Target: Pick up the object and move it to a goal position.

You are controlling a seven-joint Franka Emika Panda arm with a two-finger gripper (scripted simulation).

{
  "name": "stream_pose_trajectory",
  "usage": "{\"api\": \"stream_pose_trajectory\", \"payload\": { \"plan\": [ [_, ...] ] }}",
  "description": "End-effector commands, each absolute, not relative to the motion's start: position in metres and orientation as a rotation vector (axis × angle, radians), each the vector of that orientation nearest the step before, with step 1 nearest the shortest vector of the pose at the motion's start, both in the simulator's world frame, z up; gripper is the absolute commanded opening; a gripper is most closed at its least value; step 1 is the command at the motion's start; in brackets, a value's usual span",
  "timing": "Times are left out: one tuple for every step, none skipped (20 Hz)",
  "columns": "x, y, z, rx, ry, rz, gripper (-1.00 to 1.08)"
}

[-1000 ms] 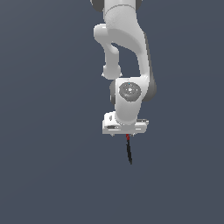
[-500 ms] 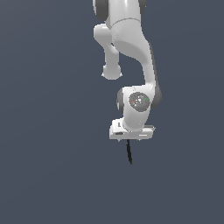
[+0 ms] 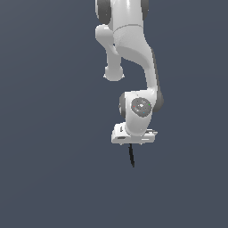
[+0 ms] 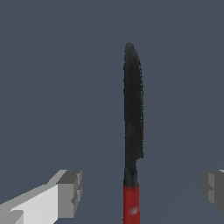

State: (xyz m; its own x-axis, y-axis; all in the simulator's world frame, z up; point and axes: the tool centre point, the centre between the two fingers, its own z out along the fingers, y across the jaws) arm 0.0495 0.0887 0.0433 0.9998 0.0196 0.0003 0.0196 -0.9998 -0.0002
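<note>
1. Arm [image 3: 133, 49]: comes down from the top of the exterior view, a bit toward that view's right of centre, with the wrist pointing down.
2. Gripper [image 3: 132, 143]: sits at the low end of the arm. Its white body runs crosswise in the exterior view.
3. Jaw state: spread wide. The wrist view shows one finger [image 4: 70, 192] and the other finger [image 4: 213, 190] far apart. Nothing is clamped.
4. Object [image 4: 132, 131]: it looks like a thin knife, with a long black blade part and a short red handle part.
   - In the wrist view it lies in the gap between the two fingers, roughly midway.
   - There is clear background on both sides, so it touches neither finger.
   - The wrist view shows the blade and part of the handle, running straight away from the gripper.
5. Object in the exterior view [image 3: 132, 156]: only the black end shows, sticking out just below the gripper body. The red end is hidden behind the gripper there.
6. Background: plain dark grey-blue everywhere. No surface edge is visible, so I can't tell how high the gripper is over the object.
</note>
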Motion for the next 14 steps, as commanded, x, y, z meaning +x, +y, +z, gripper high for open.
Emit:
{"api": "stream_pose_trajectory", "payload": {
  "plan": [
    [0.049, 0.089, 0.03, -3.141, -0.03, 0.001, 1.0],
    [0.049, 0.089, 0.025, -3.141, -0.03, 0.001, 1.0],
    [0.049, 0.089, 0.02, -3.141, -0.03, 0.001, 1.0],
    [0.049, 0.089, 0.016, -3.141, -0.03, 0.001, 1.0],
    [0.049, 0.089, 0.013, -3.142, -0.029, 0.0, 1.0],
    [0.049, 0.089, 0.01, -3.142, -0.029, 0.0, 1.0],
    [0.049, 0.089, 0.009, -3.142, -0.029, 0.0, 1.0],
    [0.049, 0.089, 0.008, -3.142, -0.029, 0.0, 1.0],
    [0.05, 0.089, 0.008, -3.142, -0.029, 0.0, 1.0],
    [0.05, 0.089, 0.008, -3.142, -0.029, 0.0, 1.0],
    [0.05, 0.089, 0.008, -3.142, -0.029, 0.0, -1.0],
    [0.05, 0.089, 0.008, -3.142, -0.029, 0.0, -1.0],
    [0.05, 0.089, 0.008, -3.142, -0.029, 0.0, -1.0],
    [0.05, 0.089, 0.008, -3.142, -0.029, 0.0, -1.0]
  ]
}}
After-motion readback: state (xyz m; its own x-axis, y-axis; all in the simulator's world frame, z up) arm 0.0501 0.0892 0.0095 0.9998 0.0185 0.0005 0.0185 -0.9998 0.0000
